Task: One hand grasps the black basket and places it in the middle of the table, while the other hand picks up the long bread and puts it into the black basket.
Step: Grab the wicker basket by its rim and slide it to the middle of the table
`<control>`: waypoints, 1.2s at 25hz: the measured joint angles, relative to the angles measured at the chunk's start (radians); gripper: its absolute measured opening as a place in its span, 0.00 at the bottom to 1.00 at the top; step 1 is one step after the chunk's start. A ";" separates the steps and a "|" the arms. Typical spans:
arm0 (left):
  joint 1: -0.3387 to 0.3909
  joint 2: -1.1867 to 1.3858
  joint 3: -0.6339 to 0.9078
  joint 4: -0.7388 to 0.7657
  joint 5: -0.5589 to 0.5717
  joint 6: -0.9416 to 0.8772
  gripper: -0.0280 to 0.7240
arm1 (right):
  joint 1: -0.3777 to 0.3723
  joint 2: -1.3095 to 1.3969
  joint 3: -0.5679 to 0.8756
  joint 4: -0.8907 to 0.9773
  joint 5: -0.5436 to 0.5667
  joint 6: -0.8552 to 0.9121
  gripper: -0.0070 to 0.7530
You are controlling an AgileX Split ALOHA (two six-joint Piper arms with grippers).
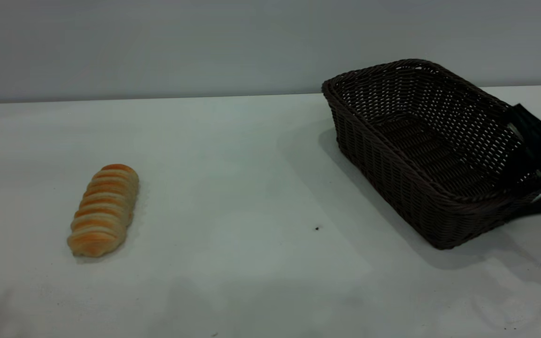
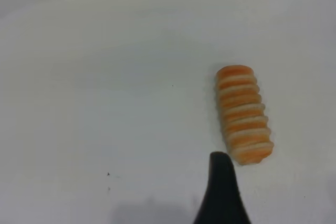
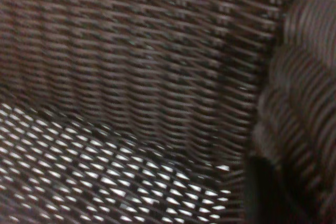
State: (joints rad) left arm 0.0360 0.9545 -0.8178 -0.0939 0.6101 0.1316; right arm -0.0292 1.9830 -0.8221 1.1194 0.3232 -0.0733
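- Right gripper (image 1: 531, 162) at the black basket (image 1: 421, 150) far-right rim — seemingly pinching it; wicker looks stiff, light.
- Left gripper (image 2: 223, 192) high above the long bread (image 2: 244, 114), left of basket — finger spread indiscernible; probably soft, best held mid-length.

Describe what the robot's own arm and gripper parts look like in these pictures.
Little shows. The right gripper, at the exterior view's right edge by the black basket, is matte black and blocky, with small pale grey patches. The left gripper shows only in its own wrist view as one smooth black finger, tapering to a rounded tip. No cables or markings are visible.
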 joint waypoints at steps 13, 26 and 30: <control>0.000 0.000 0.000 0.000 0.000 0.000 0.82 | 0.000 0.026 -0.293 -0.331 0.319 -0.052 0.12; 0.000 0.009 0.000 0.000 -0.007 0.003 0.82 | 0.145 0.251 -0.657 -0.591 0.561 -0.168 0.12; 0.000 0.067 0.000 -0.016 -0.042 0.003 0.82 | 0.152 0.281 -0.658 -0.578 0.518 -0.214 0.13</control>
State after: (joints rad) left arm 0.0360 1.0217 -0.8178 -0.1104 0.5679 0.1349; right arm 0.1232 2.2637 -1.4804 0.5413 0.8407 -0.2875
